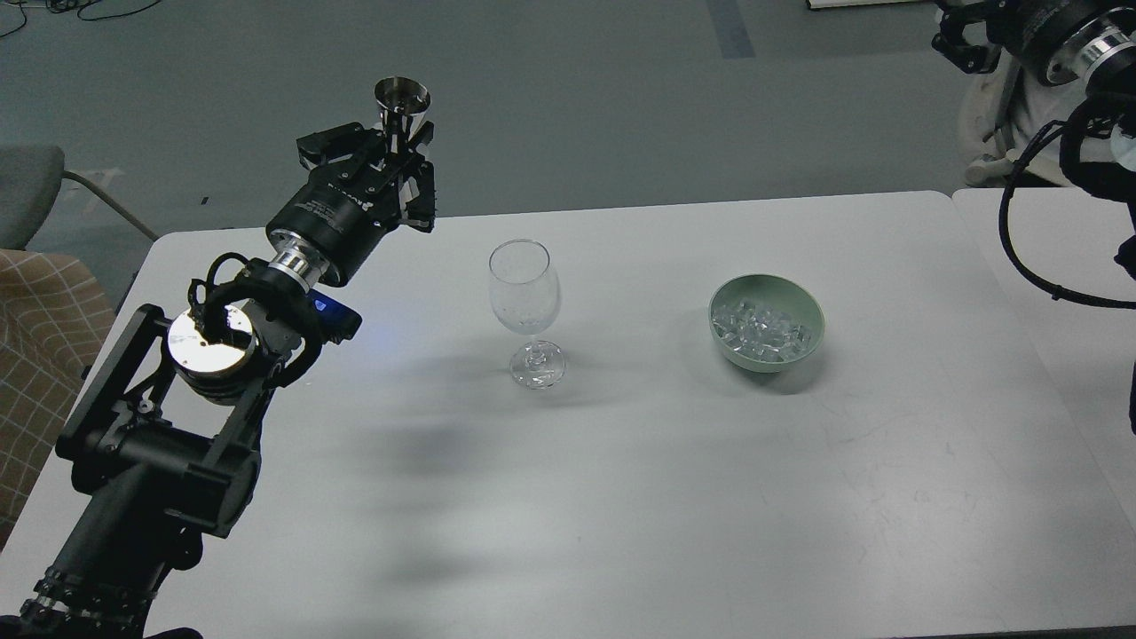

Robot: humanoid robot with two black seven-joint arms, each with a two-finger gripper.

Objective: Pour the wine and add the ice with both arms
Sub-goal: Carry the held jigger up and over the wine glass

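Observation:
A clear stemmed wine glass [524, 306] stands upright at the middle of the white table [621, 497]. A pale green bowl [808, 312] to its right holds several clear ice cubes [759, 327]. My left gripper [398, 146] is shut on a small shiny metal measuring cup [402, 98], held upright in the air up and left of the glass. My right arm [1056, 35] is at the top right corner, high off the table; the small dark gripper end [957, 44] at the frame edge does not show its fingers.
A second white table [1056, 257] adjoins on the right. A chair with a checked cushion [35, 337] stands off the left edge. The floor lies beyond the table's far edge.

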